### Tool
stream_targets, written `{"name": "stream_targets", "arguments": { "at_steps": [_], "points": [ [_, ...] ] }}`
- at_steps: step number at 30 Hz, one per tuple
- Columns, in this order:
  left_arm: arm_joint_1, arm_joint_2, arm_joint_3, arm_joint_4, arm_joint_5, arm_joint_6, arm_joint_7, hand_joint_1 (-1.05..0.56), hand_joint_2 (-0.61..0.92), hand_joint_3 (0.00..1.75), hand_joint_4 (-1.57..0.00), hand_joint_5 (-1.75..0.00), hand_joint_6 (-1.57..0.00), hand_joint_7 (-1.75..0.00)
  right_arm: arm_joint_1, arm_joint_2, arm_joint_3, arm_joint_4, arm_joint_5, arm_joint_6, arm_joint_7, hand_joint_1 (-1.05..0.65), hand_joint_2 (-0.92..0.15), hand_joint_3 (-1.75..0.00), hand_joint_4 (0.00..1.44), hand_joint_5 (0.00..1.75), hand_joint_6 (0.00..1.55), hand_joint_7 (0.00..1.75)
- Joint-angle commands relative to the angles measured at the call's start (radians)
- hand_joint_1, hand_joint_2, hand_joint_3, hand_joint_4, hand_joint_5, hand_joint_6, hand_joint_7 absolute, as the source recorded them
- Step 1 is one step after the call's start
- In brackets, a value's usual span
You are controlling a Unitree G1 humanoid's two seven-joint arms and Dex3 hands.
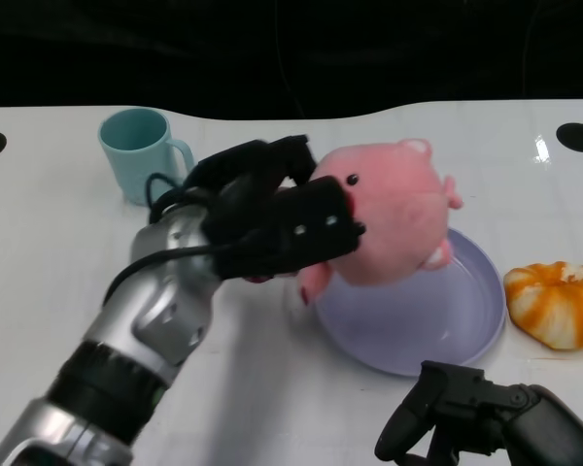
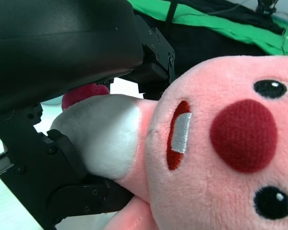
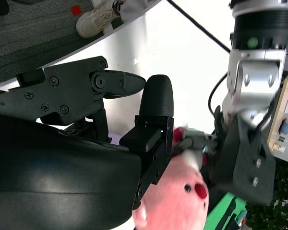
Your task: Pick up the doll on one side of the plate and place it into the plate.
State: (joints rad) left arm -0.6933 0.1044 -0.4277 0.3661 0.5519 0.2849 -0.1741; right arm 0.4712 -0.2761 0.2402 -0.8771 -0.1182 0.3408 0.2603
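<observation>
1. Head view, far left of desk: teal mug, upright, handle to the right, well clear of the action.
2. Next over: left hand, fingers wrapped round the pink doll from its left side. Firmly gripped, doll lifted off the desk.
3. Left wrist view confirms: black fingers closed over the doll's white body part, doll's face filling the frame, red cheek and black eyes plain.
4. Doll position: hanging over the left rim of the purple plate, tilted, well above the plate surface. Contact with plate: none.
5. Right of plate: orange-and-white pumpkin toy on the desk, just beside the plate rim, not touching as far as visible.
6. Lower right: right hand low near the desk edge, holding nothing, fingers loosely bent and apart. Idle.
7. Right wrist view: same hand's dark shell and fingers with nothing between them, doll and left arm visible beyond.
8. Progress, judged: pickup done, carry mostly done. Left to do: bring doll further over plate centre, lower, release, withdraw.
9. Risk, judged: release now could leave the doll tipping over the left rim.
</observation>
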Motion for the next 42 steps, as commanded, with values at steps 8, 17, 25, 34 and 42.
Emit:
{"name": "stream_targets", "arguments": {
  "at_steps": [8,17,25,34,42],
  "points": [
    [-0.107,-0.097,-0.038,0.176,0.014,-0.008,0.026,-0.23,0.6,0.89,-0.92,-1.75,-0.68,-1.75,0.003,0.004,0.006,-0.009,-0.002,-0.003,-0.008,-0.26,-0.92,-0.34,0.67,1.57,0.6,1.28],
    [-0.144,-0.181,-0.08,0.287,0.045,0.015,0.05,-0.25,0.85,0.38,-0.82,-1.75,-0.64,-1.54,0.005,0.0,0.008,-0.017,-0.004,0.001,-0.006,-0.26,-0.92,-0.34,0.66,1.56,0.59,1.27],
    [-0.135,-0.19,-0.072,0.28,0.006,-0.001,-0.002,-0.31,0.9,0.06,-0.61,-1.6,-0.59,-0.39,0.009,0.0,0.005,-0.02,-0.001,0.001,-0.005,-0.27,-0.92,-0.35,0.67,1.56,0.59,1.26],
    [-0.114,-0.125,-0.138,0.157,0.054,0.016,-0.113,-0.72,0.92,0.13,-0.02,-0.47,-0.26,-0.03,0.011,-0.003,-0.012,-0.017,0.012,-0.004,0.0,-0.26,-0.92,-0.34,0.68,1.55,0.6,1.26],
    [-0.081,-0.048,-0.168,0.055,0.076,0.012,-0.185,-0.86,0.92,0.17,0.0,-0.35,-0.22,0.0,0.005,-0.009,-0.025,-0.008,0.018,-0.005,0.007,-0.27,-0.92,-0.34,0.68,1.55,0.6,1.26]
  ]
}}
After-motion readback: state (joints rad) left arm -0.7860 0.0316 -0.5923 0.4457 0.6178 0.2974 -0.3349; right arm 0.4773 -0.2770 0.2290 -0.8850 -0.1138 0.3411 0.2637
